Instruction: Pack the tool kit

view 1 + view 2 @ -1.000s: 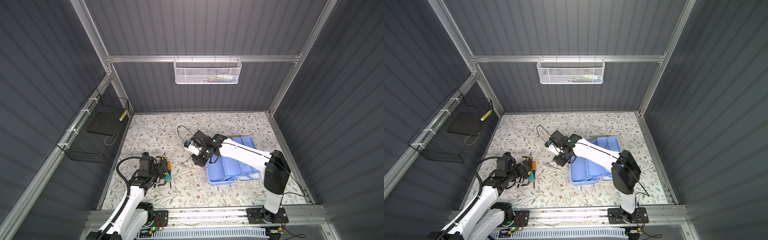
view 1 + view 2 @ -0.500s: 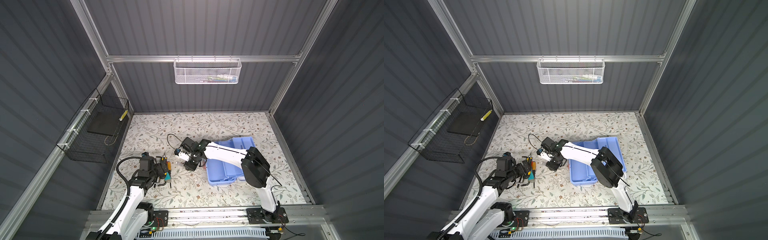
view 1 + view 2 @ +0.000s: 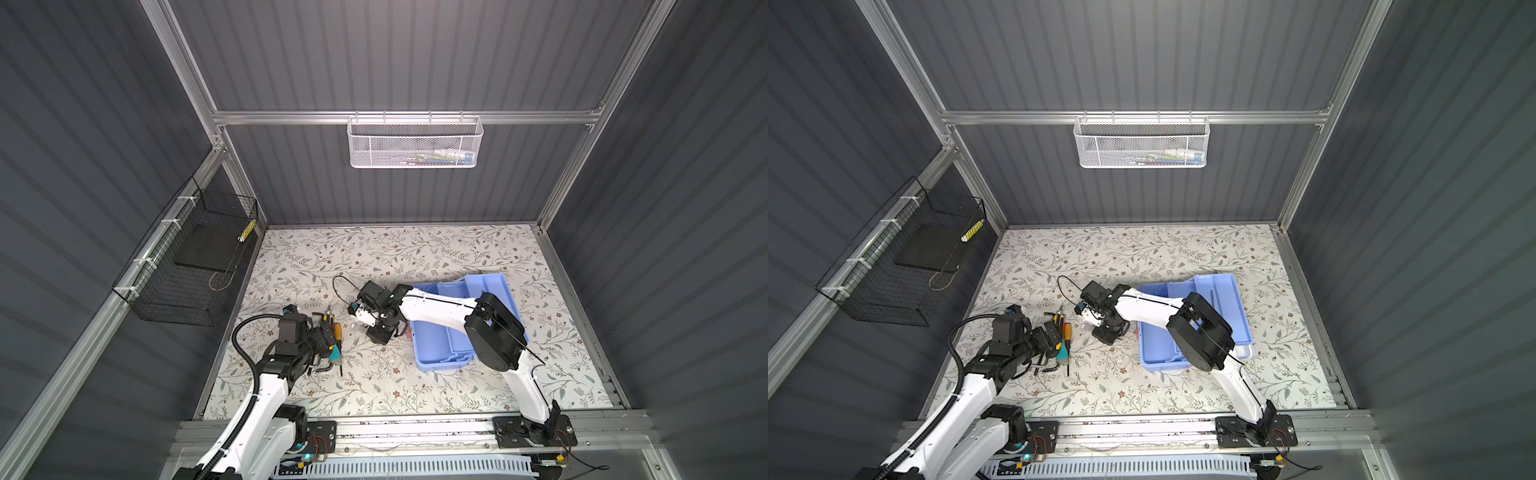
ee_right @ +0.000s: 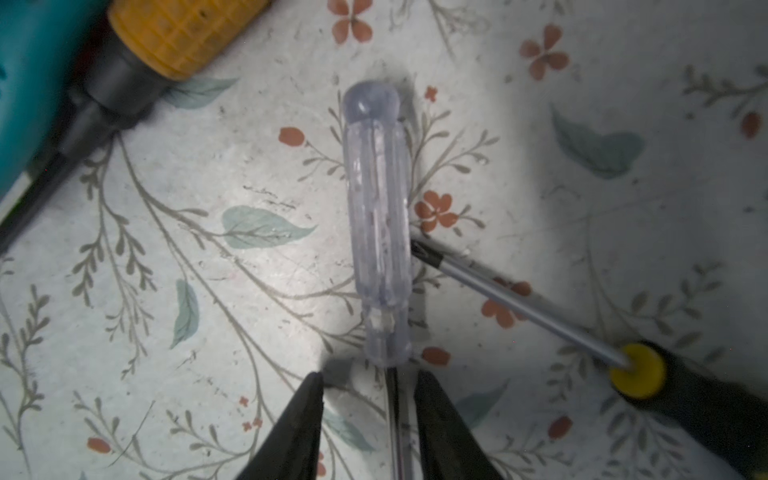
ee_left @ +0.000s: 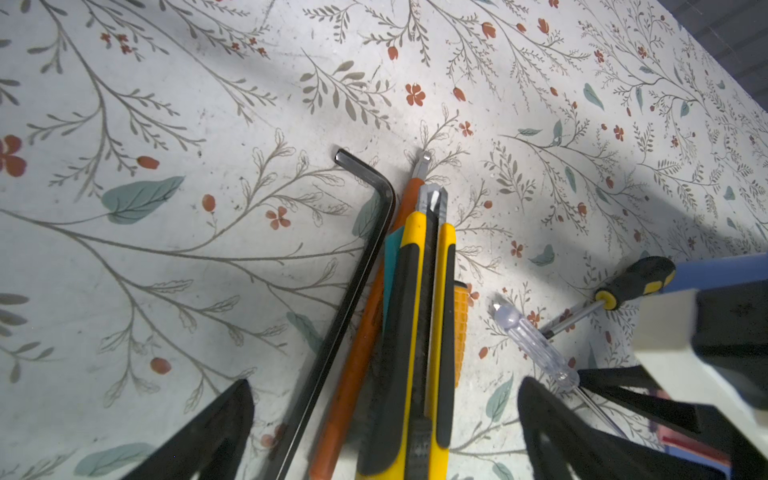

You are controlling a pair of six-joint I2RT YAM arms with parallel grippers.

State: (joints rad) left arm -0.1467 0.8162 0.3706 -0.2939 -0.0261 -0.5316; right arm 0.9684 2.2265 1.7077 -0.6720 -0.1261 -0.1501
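The tool kit's light blue trays [image 3: 436, 347] [image 3: 1158, 351] lie open right of centre in both top views. My right gripper [image 4: 370, 376] [image 3: 379, 334] reaches left past them. It is open, and its jaws straddle the thin shaft of a clear-handled screwdriver [image 4: 378, 216] lying flat. A black-and-yellow screwdriver [image 4: 640, 370] points its tip at that clear handle. My left gripper [image 5: 384, 384] [image 3: 328, 336] is wide open over a bundle of a yellow utility knife [image 5: 419, 311], an orange utility knife [image 5: 365, 332] and a black hex key [image 5: 357, 282].
A white mesh basket [image 3: 414, 143] hangs on the back wall and a black wire basket [image 3: 187, 266] on the left wall. An orange-handled screwdriver [image 4: 183, 37] and a teal tool [image 4: 33, 62] lie close to the clear screwdriver. Grey walls enclose the floral table.
My right arm has swung left from beside the trays to the loose screwdrivers, and its jaws have narrowed. The left arm has stayed where it was.
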